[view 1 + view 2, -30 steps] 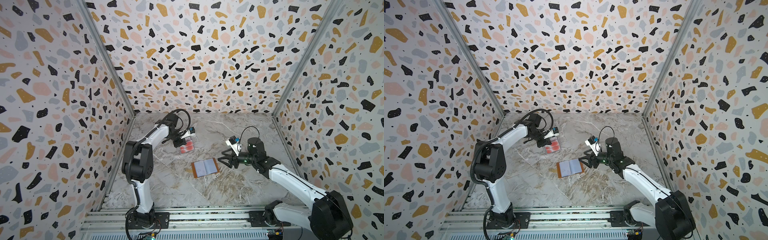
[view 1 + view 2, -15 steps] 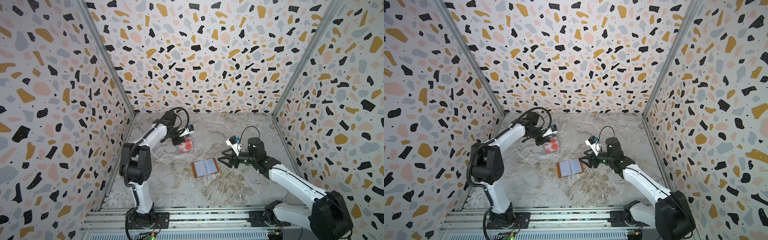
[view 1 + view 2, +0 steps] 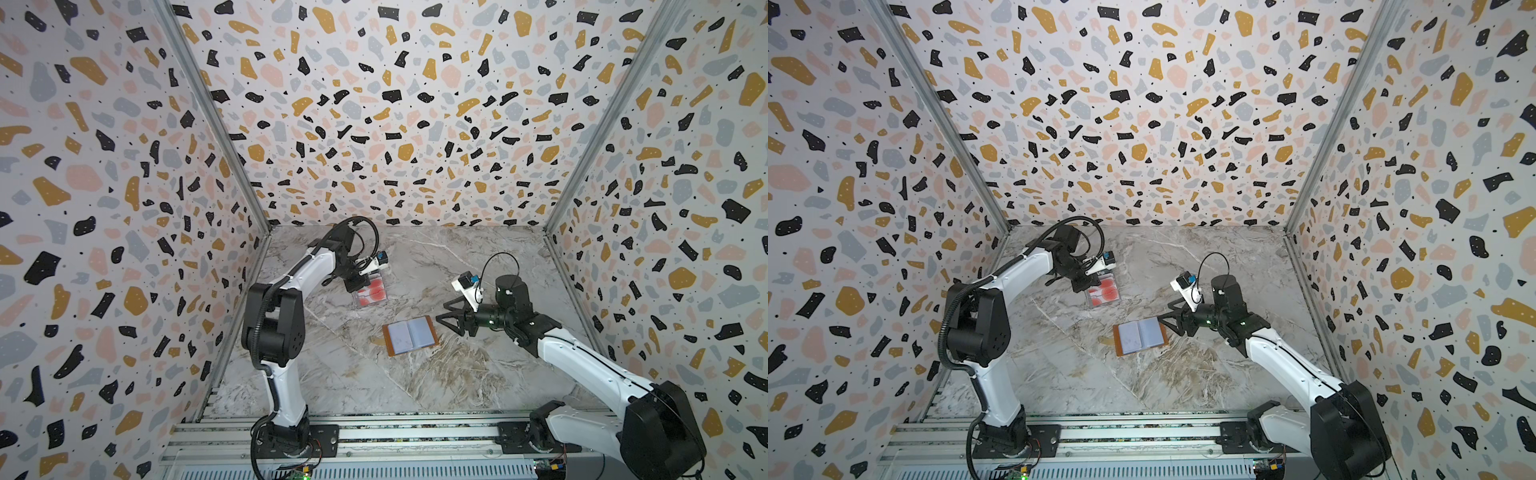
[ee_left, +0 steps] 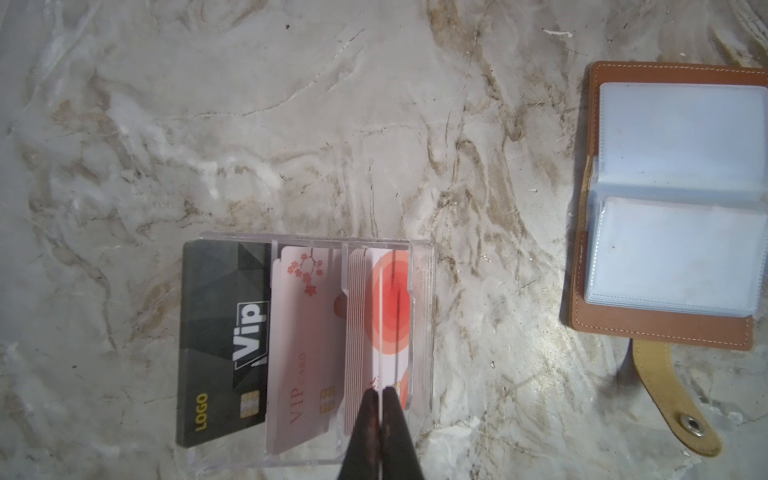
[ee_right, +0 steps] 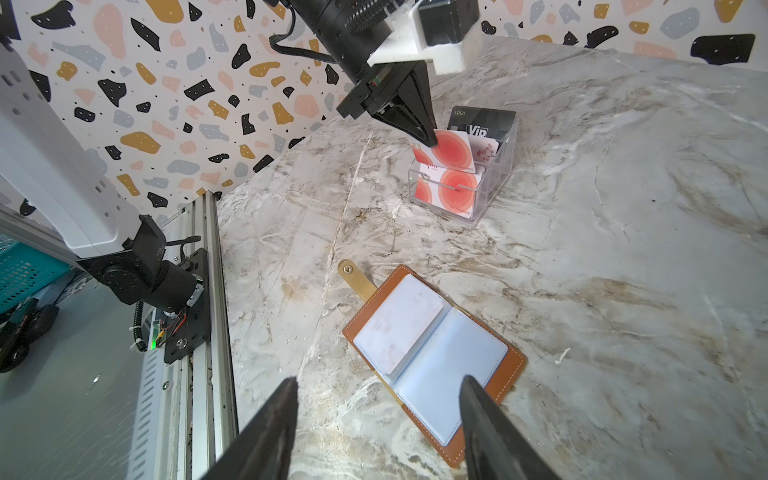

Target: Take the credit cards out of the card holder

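My left gripper (image 5: 432, 141) is pinched shut on the top corner of a white credit card with red circles (image 5: 453, 156). It holds the card upright, slightly tilted, over the front compartment of the clear plastic case (image 5: 496, 187); a dark Vip card (image 4: 224, 324) and a pink VIP card (image 4: 305, 332) stand in the other slots. I judge this a drop-off: I would square the card with the slot, lower its bottom edge inside the wall, and only then let go, so it cannot ride the rim and tip out. The tan card holder (image 3: 410, 336) lies open on the marble table (image 3: 457, 374), well apart from the case. My right gripper (image 5: 379, 380) hovers at its edge, jaws wide and empty.
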Motion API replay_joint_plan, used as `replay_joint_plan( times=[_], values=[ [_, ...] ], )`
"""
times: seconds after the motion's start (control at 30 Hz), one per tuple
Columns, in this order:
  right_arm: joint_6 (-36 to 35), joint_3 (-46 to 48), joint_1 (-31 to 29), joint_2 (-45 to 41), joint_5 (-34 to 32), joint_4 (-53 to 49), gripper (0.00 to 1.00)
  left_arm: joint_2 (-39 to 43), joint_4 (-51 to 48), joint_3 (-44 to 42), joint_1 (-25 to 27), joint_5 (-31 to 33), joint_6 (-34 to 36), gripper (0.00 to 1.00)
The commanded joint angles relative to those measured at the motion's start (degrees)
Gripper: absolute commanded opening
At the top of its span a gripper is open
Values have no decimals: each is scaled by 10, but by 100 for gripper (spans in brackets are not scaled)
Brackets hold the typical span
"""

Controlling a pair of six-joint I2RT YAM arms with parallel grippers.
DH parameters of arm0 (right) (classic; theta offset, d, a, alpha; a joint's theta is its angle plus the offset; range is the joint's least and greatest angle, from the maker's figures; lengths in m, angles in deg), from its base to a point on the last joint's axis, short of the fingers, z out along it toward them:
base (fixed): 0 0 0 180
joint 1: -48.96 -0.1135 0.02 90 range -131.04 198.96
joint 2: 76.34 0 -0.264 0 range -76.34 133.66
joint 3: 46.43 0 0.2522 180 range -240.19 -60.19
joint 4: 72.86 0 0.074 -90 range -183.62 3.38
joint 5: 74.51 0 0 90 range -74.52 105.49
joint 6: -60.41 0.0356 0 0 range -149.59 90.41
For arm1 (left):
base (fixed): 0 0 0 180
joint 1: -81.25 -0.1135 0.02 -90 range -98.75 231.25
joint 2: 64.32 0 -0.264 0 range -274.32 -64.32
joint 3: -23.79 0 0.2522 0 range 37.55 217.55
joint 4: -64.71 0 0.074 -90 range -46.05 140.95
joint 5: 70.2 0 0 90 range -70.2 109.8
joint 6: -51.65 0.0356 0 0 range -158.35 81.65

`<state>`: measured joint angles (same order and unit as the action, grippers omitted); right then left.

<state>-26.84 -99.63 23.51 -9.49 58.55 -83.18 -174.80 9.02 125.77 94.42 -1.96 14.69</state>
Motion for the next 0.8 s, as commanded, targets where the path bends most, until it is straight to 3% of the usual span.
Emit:
replay_joint_plan(
  times=[0.0,0.67,0.77],
  values=[
    [3,2,3,-1,4,6,62,-11,-1,16,-4,-3,-8,0],
    [4,3,4,-7,-1,8,62,-39,4,23,-2,-16,-36,0],
    [4,3,6,-9,-1,9,63,-41,4,25,-3,-16,-40,4]
  ],
)
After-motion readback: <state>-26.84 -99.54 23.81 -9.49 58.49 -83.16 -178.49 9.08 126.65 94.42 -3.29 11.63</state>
